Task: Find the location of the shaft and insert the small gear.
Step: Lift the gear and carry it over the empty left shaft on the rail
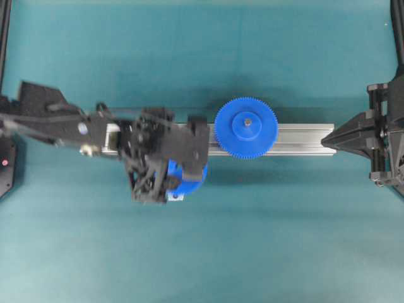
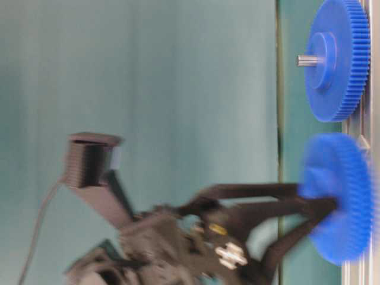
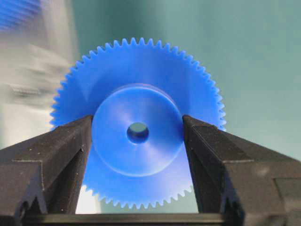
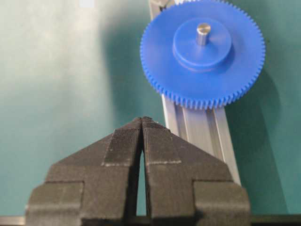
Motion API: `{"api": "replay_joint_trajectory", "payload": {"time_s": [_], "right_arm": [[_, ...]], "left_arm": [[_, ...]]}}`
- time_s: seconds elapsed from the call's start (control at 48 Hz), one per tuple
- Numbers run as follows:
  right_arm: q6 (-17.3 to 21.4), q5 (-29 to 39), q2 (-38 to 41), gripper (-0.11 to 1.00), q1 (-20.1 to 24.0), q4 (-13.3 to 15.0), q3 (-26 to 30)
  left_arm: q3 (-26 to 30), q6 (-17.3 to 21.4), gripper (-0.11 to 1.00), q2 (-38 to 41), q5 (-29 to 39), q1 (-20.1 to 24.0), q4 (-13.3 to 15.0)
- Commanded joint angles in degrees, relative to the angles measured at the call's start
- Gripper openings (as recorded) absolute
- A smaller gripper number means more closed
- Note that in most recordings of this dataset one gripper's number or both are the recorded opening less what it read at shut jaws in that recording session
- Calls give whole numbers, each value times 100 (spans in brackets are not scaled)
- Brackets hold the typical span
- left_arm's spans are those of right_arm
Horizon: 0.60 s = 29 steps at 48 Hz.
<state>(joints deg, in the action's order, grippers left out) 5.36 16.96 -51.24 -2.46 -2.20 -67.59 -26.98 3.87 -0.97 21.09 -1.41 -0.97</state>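
My left gripper [image 3: 137, 134] clamps the small gear [image 3: 136, 122] by its hub, just left of the big gear [image 1: 245, 128] on the rail [image 1: 303, 139]. Right gripper [image 4: 142, 123] clenched, empty. I can't see the shaft; lowering blind could jam the bore or clash teeth.

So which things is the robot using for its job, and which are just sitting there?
Job things:
- small gear, held by its hub in the left gripper

Just sitting there:
- large gear on its pin
- metal rail
- right gripper, shut, empty
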Motion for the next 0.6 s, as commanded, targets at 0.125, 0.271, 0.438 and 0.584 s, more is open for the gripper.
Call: {"api": "replay_joint_trajectory", "payload": {"time_s": [0.125,0.271,0.438,0.584], "right_arm": [[53,-18,-105,6,-9,-9,-9],[53,-18,-211,6,-9,-9,-26],[53,0,-308,6,-9,-9,-88],[53,53,-325,6,-26,-9,-97]], "left_arm": [[220,404,65,-237,-26,237,-18],[308,563,65,-141,-53,343,-18],[448,686,65,44,-62,492,-18],[466,747,65,264,-62,562,-18]]}}
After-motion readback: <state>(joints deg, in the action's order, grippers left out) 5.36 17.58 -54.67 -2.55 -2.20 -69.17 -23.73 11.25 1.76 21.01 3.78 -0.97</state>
